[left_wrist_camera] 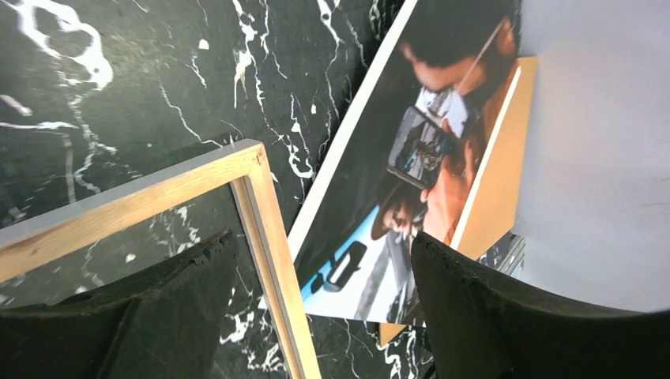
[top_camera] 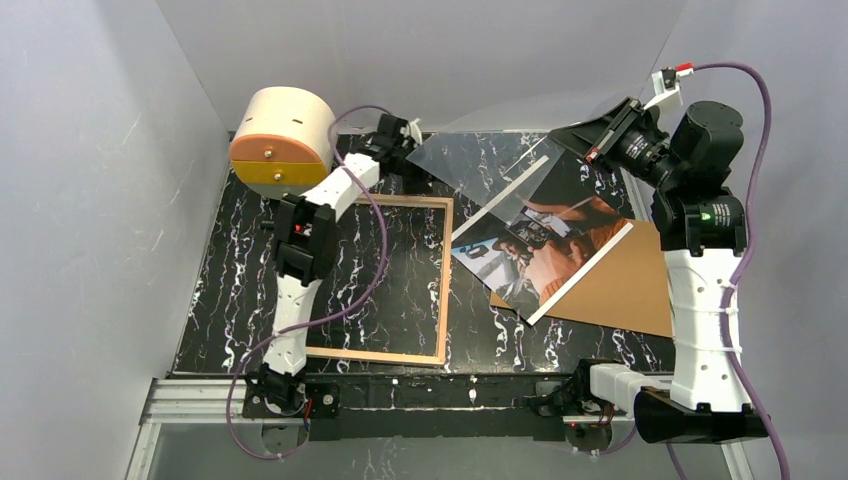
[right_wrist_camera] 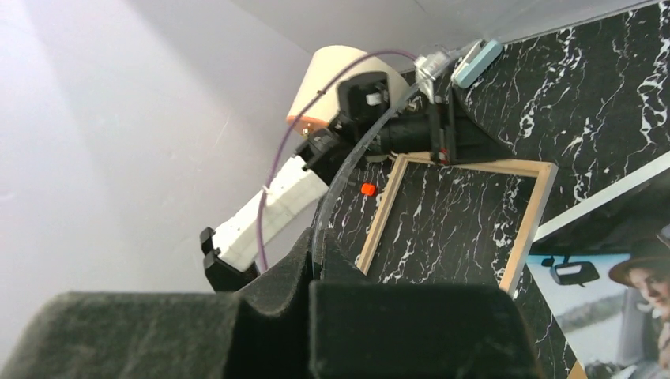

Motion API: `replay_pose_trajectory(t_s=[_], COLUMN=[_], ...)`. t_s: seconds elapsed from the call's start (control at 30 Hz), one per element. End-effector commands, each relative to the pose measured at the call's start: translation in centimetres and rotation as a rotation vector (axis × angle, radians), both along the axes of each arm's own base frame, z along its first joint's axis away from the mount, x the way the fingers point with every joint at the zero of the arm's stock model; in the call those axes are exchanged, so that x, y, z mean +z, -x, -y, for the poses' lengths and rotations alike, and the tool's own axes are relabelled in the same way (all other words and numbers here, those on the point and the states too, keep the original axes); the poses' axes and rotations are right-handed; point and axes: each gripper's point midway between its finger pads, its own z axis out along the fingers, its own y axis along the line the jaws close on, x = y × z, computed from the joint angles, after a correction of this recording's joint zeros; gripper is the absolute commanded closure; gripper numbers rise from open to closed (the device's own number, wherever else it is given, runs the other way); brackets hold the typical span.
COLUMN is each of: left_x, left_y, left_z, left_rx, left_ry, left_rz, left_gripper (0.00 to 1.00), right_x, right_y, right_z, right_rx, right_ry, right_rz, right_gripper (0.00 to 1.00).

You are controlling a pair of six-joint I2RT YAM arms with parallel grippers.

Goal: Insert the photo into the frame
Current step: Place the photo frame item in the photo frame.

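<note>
The frame's light wood rim (top_camera: 444, 280) lies flat on the black marble table, left of centre, with bare table showing inside it. Its clear pane (top_camera: 490, 165) is lifted out and hangs tilted above the table's back. My right gripper (top_camera: 598, 145) is shut on the pane's right edge, with the thin edge pinched between the pads (right_wrist_camera: 316, 260). My left gripper (top_camera: 408, 152) is at the pane's left end, jaws wide apart (left_wrist_camera: 322, 239) above the rim's corner (left_wrist_camera: 261, 229). The photo (top_camera: 545, 245) lies askew on the brown backing board (top_camera: 625, 285), right of the rim.
A round cream and orange container (top_camera: 283, 140) stands at the back left, beside the left arm. Grey walls close in the table on three sides. A metal rail (top_camera: 440, 395) with the arm bases runs along the near edge.
</note>
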Motion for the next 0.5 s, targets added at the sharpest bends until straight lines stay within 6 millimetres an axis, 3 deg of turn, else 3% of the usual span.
replay_pose_trajectory(t_s=[0.0, 0.1, 0.2, 0.47], left_x=[6.7, 6.6, 6.6, 6.8], left_y=[2.1, 3.3, 4.0, 6.9], left_z=[-1.0, -3.6, -7.7, -15.8], left_rx=[-0.034, -0.006, 0.087, 0.314], left_ry=[0.06, -0.014, -0.16, -0.33], left_rz=[0.048, 0.051, 0.086, 0.07], left_gripper=[0.21, 0.21, 0.21, 0.2], right_x=[0.0, -2.3, -4.3, -9.4], right_y=[-0.2, -0.8, -0.9, -1.5], right_z=[-0.7, -0.7, -0.9, -4.1], right_rx=[0.074, 0.078, 0.109, 0.322], right_ry=[0.017, 0.045, 0.067, 0.052], right_rz=[0.042, -0.019, -0.062, -0.184], right_gripper=[0.99, 0.99, 0.99, 0.99])
